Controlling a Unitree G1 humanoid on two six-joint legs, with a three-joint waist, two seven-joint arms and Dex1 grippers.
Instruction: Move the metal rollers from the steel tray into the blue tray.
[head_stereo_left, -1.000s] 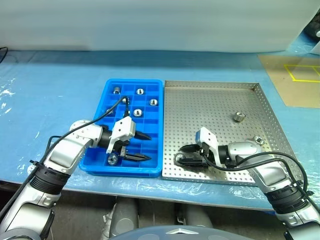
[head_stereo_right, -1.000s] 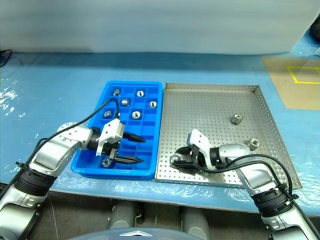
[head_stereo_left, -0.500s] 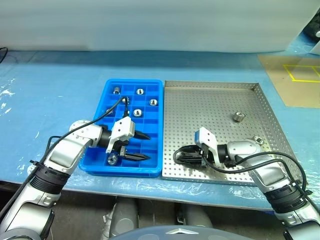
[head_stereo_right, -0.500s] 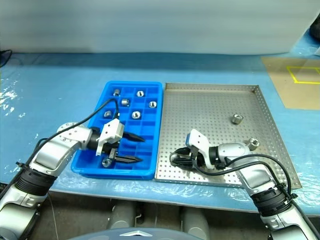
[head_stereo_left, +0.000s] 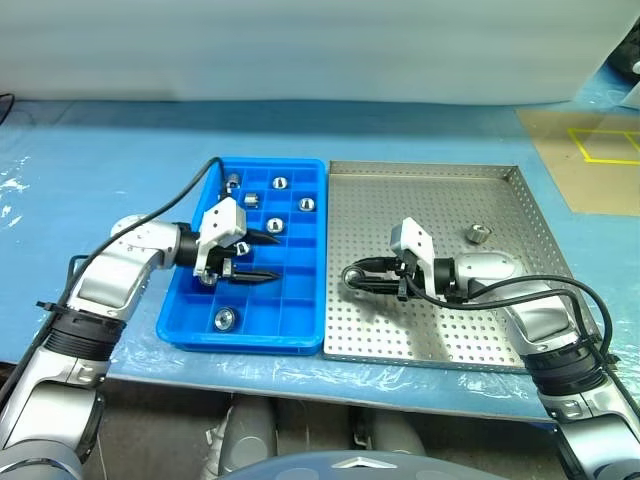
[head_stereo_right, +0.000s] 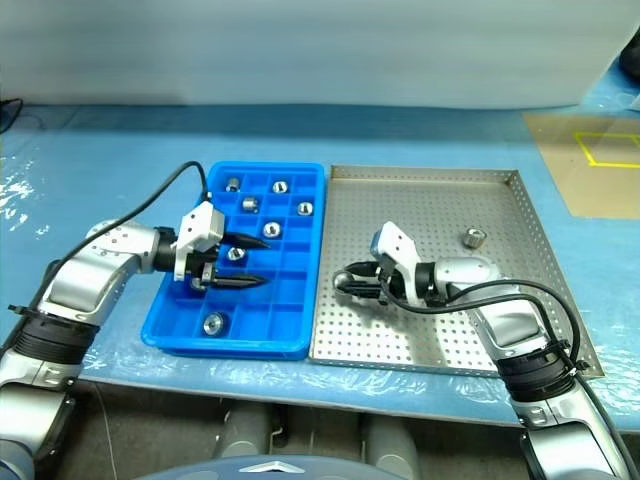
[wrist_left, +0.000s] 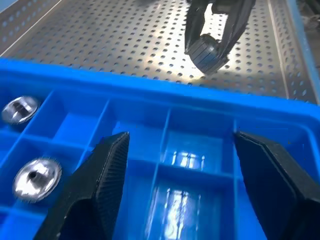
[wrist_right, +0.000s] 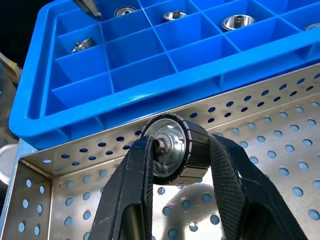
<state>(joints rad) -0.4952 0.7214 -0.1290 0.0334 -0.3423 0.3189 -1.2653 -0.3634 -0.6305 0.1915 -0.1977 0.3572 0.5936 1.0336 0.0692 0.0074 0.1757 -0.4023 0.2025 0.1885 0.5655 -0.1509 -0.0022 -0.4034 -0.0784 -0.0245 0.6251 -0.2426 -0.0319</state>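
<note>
We find one of the metal rollers, the held roller (wrist_right: 172, 155), clamped between the two black fingers of the right gripper (head_stereo_left: 352, 277), raised above the perforated floor of the steel tray (head_stereo_left: 430, 200) close to that tray's edge nearest the blue tray (head_stereo_left: 215, 325). In the right wrist view its axis runs roughly across the gap between the fingers, one flat face with the dark centre hole turned toward the camera, and its shadow falls on the floor below. The finger pads cover both sides of the roller, so we cannot confirm how much of it they overlap. From the head views the same roller is a small dark ring with a bright centre at the fingertips; its round end face is turned up toward the camera there.

The left wrist view shows it from the opposite side, beyond the blue rim, as a dark ribbed barrel pinched by the other arm's fingers.

One further roller (head_stereo_left: 478, 235) lies free toward the far right of the steel tray, well apart from the gripper; its axis is too small to judge. Any roller nearer the right forearm is hidden by it.

Several rollers sit in separate compartments of the blue tray, among them one (head_stereo_left: 224, 319) in the near row. The left gripper (head_stereo_left: 262, 257) hangs above the middle of that tray with its fingers spread apart and nothing between them.
</note>
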